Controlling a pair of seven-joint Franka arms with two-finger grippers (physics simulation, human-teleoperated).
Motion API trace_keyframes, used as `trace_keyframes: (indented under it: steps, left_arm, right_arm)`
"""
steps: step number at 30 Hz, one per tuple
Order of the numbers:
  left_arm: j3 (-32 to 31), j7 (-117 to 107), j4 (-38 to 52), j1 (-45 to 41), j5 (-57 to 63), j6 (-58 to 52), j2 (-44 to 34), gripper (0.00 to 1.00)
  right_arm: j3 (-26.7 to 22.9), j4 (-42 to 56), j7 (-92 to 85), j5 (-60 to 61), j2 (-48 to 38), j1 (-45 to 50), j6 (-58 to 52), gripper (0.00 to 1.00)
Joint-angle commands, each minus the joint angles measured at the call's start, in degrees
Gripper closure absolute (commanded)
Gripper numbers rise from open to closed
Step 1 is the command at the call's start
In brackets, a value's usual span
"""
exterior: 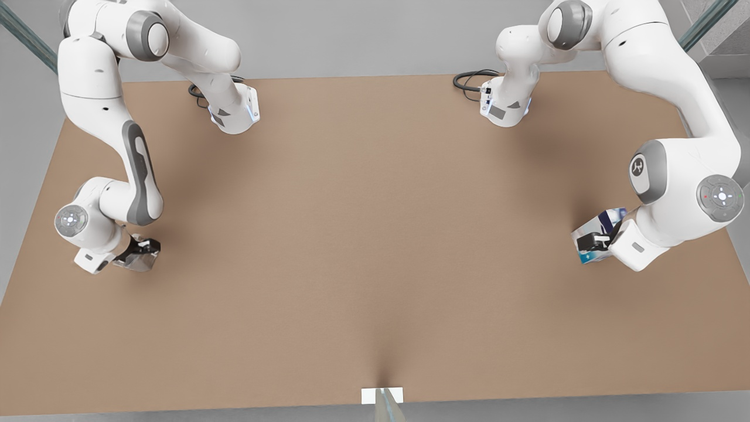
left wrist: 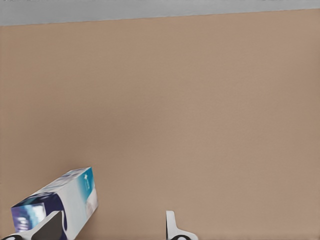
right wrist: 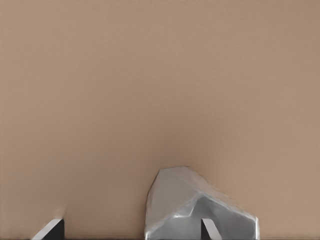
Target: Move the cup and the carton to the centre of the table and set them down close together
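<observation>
Left pincer (exterior: pixel 596 240) spread beside carton (left wrist: pixel 60 200), right pincer (exterior: pixel 140 249) spread at cup (right wrist: pixel 190 205), front view showing both well apart on table (exterior: pixel 375 234)

carton (left wrist: pixel 60 205) beside open left claw (left wrist: pixel 112 225), table (left wrist: pixel 200 110)

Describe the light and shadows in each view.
Front view: soft, diffuse shadows pool on the table beside the right end effector at the cup and the left end effector at the carton. Right wrist view: bright facets on the cup, faint shadow beyond it. Left wrist view: even light, no glare on the carton.
</observation>
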Motion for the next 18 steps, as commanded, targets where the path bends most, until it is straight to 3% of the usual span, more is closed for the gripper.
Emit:
trace_keyframes:
  steps: [1, 13, 14, 15, 16, 17, 18]
  left_arm:
    - [0.00, 0.00, 0.00, 0.00, 0.02, -0.09, -0.01, 0.00]
    - [0.00, -0.26, 0.00, 0.00, -0.06, -0.26, -0.01, 0.00]
    - [0.00, -0.09, 0.00, 0.00, -0.06, -0.26, -0.01, 0.00]
    - [0.00, 0.00, 0.00, 0.09, 0.02, -0.18, -0.01, 0.00]
    - [0.00, 0.00, 0.00, 0.09, -0.06, -0.18, -0.01, 0.00]
    - [0.00, 0.00, 0.00, 0.09, -0.06, -0.09, -0.01, 0.00]
    - [0.00, 0.00, 0.00, 0.09, -0.06, -0.09, -0.01, 0.00]
  right_arm:
    - [-0.01, -0.05, -0.01, 0.00, -0.02, -0.01, -0.01, 0.00]
    - [-1.50, -2.51, -0.63, 0.00, 2.35, -0.01, 2.54, 0.01]
    - [-1.50, -2.60, -0.63, 0.00, 2.35, -0.01, 2.45, 0.27]
    - [-1.59, -2.78, -0.63, 0.00, 2.44, -0.01, 2.72, 0.37]
    - [-1.59, -2.78, -0.63, 0.00, 2.44, -0.01, 2.72, 0.57]
    - [-1.59, -2.78, -0.63, 0.00, 2.79, -0.01, 2.72, 0.70]
    - [-1.59, -2.78, -0.63, 0.00, 2.79, -0.01, 2.72, 0.79]
